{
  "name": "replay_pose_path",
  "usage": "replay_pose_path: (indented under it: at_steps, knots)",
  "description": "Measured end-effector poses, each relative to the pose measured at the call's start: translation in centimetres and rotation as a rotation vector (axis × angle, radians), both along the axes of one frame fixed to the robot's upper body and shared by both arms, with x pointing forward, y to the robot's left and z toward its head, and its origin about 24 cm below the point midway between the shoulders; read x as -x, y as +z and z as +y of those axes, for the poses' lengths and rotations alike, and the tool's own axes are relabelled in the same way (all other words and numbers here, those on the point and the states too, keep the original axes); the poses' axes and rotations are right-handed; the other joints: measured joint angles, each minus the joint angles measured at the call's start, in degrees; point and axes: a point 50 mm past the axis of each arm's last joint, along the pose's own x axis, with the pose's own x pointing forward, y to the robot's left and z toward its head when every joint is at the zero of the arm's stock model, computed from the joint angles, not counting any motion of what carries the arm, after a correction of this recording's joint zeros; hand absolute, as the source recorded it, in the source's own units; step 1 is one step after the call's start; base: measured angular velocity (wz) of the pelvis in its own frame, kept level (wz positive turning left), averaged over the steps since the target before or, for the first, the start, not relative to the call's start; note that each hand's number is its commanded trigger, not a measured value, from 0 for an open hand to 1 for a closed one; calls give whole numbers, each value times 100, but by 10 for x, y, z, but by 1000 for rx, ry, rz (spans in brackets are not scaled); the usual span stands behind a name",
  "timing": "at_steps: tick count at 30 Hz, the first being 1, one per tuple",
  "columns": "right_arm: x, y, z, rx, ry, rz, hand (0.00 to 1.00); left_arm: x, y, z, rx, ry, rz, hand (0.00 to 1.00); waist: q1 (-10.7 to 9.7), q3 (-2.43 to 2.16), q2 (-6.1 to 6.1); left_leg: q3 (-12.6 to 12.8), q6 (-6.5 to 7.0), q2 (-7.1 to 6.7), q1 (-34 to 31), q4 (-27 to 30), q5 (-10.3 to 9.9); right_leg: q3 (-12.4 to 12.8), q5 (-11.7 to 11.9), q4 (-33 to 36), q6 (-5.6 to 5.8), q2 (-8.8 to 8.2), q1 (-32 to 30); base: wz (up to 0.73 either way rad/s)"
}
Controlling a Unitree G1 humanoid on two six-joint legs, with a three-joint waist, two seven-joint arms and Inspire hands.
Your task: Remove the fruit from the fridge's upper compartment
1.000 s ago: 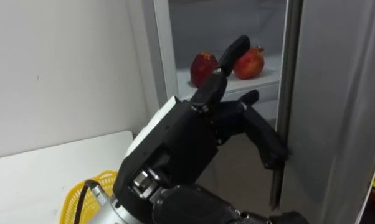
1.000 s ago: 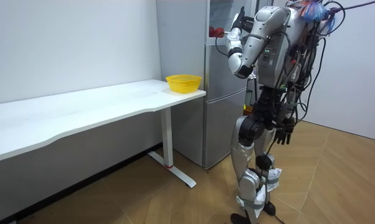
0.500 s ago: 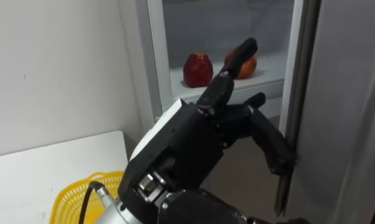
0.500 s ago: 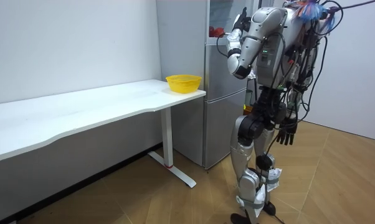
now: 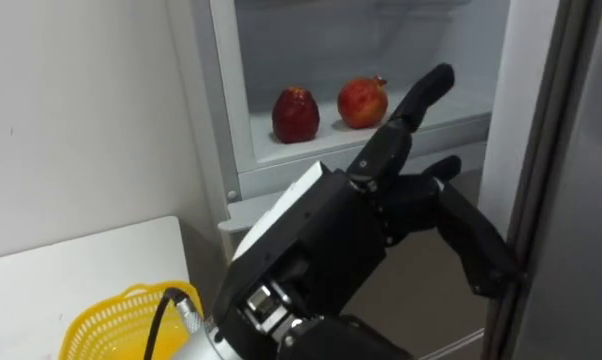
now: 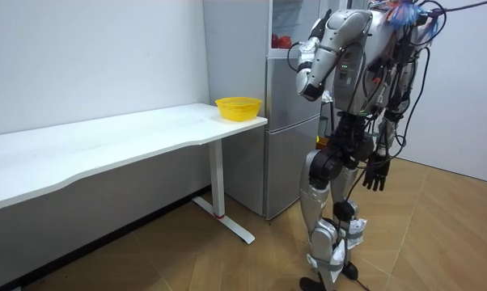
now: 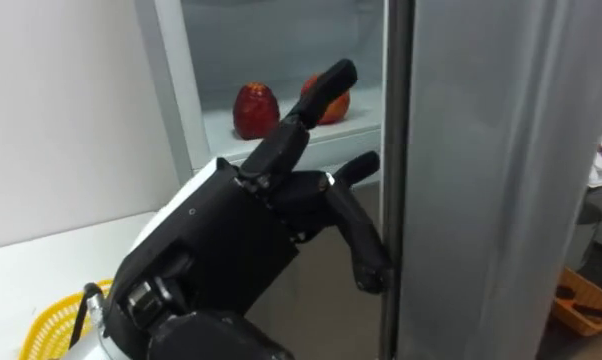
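Left hand (image 5: pixel 321 250) had fingers (image 5: pixel 481 255) hooked round fridge door (image 5: pixel 581 150) edge, one sticking straight. Red fruits (image 5: pixel 295 115) sat untouched on upper shelf (image 5: pixel 321 142). Risk: hook slips, door swings shut. Right hand (image 6: pixel 375 171) hung slack.

We hold our left arm up and forward, elbow bent, so that the back of our left hand (image 5: pixel 316 245) faces us. One finger (image 5: pixel 413 98) points straight out, up and away from the palm. The other fingers (image 5: pixel 471 240) bend downward beyond the knuckles, their tips hooked on the edge of the door (image 7: pixel 481 150) just to the hand's right. In the room view we stand upright, with our right arm hanging at our side. Our right hand (image 6: pixel 377 172) is low by the thigh, fingers loose and spread, holding nothing.
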Motion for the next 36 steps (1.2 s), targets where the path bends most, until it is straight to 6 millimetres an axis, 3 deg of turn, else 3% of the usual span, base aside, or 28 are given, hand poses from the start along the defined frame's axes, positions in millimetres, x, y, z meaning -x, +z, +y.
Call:
replay_pose_path:
  at_steps: [14, 24, 30, 36]
  knots:
    - [7, 2, -7, 16, -10, 14, 0, 0, 8, -9, -17, -42, -44, 0, -125, 23, 48, 159, 0, 4, 13, -80, 0, 202, 60, 0, 29, 21, -107, -8]
    - [5, 2, -9, 20, -19, 5, 0, 0, 8, -10, -22, -49, -47, 0, -264, 27, 77, 432, 0, 87, 52, -168, -11, 416, 109, 8, 18, 108, -189, -11]
    - [8, 3, -10, 24, -20, 12, 0, -2, 12, -15, -33, -79, -68, 0, -297, 49, 109, 468, -1, 95, 54, -204, -36, 436, 126, 28, 6, 177, -231, -4]
    - [5, 4, -14, 35, -36, -6, 0, -5, 14, -23, -32, -129, -62, 0, -323, 43, 163, 562, -6, 141, 50, -190, -74, 448, 131, 79, -2, 192, -287, -8]
